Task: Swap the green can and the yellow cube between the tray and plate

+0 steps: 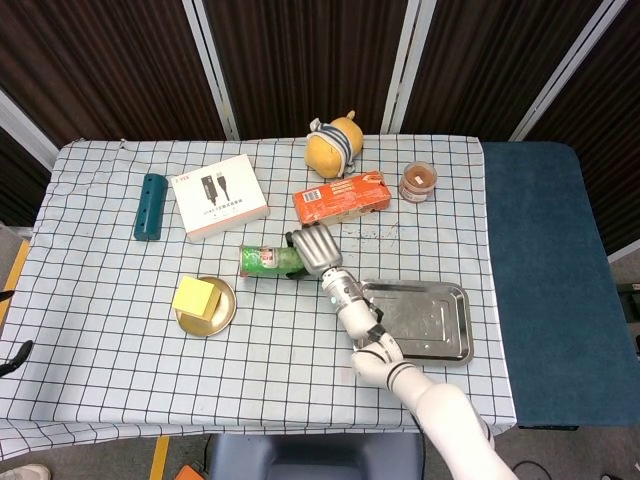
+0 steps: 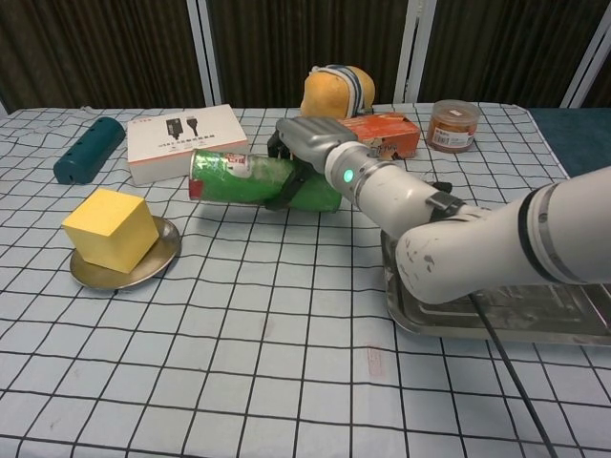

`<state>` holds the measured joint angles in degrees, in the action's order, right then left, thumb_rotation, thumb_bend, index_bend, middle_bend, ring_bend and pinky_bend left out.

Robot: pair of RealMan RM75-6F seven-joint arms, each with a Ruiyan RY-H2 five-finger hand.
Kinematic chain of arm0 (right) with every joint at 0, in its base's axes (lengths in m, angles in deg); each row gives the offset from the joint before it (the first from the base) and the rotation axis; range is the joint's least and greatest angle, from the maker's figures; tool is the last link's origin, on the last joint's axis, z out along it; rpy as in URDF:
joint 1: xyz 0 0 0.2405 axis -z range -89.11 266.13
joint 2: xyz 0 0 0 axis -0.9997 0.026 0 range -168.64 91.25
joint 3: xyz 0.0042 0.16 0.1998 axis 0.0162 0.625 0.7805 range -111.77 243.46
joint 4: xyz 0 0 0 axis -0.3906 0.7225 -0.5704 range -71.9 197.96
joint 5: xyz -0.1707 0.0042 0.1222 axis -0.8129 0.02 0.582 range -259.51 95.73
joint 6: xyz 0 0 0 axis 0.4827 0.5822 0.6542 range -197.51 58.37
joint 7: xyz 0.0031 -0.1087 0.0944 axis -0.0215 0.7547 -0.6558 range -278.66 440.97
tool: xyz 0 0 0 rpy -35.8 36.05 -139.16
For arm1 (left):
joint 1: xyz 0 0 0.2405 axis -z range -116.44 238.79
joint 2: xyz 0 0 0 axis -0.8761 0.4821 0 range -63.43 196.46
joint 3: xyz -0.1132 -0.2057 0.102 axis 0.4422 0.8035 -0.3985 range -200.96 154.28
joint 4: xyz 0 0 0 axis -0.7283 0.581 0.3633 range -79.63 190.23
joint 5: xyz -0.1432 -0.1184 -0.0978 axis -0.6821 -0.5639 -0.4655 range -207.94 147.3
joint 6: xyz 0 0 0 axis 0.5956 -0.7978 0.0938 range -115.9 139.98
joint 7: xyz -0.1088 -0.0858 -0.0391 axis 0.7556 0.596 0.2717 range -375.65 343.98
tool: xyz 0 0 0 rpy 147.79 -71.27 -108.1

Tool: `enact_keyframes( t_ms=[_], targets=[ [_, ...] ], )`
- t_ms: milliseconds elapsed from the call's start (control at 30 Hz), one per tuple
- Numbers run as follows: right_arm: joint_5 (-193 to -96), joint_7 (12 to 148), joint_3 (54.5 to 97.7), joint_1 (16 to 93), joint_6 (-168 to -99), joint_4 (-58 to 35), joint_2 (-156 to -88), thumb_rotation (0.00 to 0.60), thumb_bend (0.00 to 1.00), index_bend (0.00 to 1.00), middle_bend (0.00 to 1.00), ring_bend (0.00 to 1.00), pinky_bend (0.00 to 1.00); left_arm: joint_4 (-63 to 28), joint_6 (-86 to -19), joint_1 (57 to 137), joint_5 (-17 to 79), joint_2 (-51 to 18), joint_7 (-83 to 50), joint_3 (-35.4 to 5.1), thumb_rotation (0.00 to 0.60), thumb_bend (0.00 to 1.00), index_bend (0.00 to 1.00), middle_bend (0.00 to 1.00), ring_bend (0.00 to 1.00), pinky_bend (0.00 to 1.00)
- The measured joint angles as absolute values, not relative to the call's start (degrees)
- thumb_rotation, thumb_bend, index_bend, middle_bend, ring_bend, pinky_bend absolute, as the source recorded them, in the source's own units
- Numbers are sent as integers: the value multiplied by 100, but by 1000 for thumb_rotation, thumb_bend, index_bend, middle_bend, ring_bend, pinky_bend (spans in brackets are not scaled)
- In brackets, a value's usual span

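Right hand (image 1: pixel 314 246) grips the green can (image 1: pixel 268 261), fingers wrapped around its right end; the can lies on its side, held between the plate (image 1: pixel 223 315) and the tray (image 1: pixel 437 322). In the chest view the right hand (image 2: pixel 307 139) covers the can's (image 2: pixel 239 176) right end from above, with the can's lid end pointing toward the robot's left. Cannot tell whether the can touches the checked tablecloth (image 1: pixel 120 290) or hangs just above it.

Yellow cube (image 1: pixel 195 297) sits on the plate, a small round metal dish, at the left front of the table. The tray is a rectangular metal pan at the right front, partly hidden behind the right forearm in the chest view.

Left hand is out of the chest view.

Behind the can: white box (image 1: pixel 219 196), teal cylinder (image 1: pixel 150 206) at far left, orange box (image 1: pixel 342 200) just beyond the hand, plush toy (image 1: pixel 333 146) at the back edge, small brown jar (image 1: pixel 418 181) to the right
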<state>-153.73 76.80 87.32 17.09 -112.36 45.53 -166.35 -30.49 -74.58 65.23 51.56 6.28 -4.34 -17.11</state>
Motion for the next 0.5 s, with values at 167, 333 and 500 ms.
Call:
enact_keyframes(
  t_ms=[167,333,500],
  targets=[
    [-15560,7317,8536,1613,-11063,4808,-16728,600,218,342,142,0,6,-3024,-7467,6514,5129,637,-372,-1693,600,289,197,90,6,208],
    [-15667,7252,8426,1698,-11254,4742,-16622,600,203,208,37,0,0,-3022,-7395,6540,5091,642,-390,-1683,600,288,197,90,6,210],
    [-15739,7221,8345,1946,-11534,4256,-16314,600,194,148,0,0,0,-3032,-7449,6495,5110,638,-416,-1712,600,287,196,90,6,209]
  ],
)
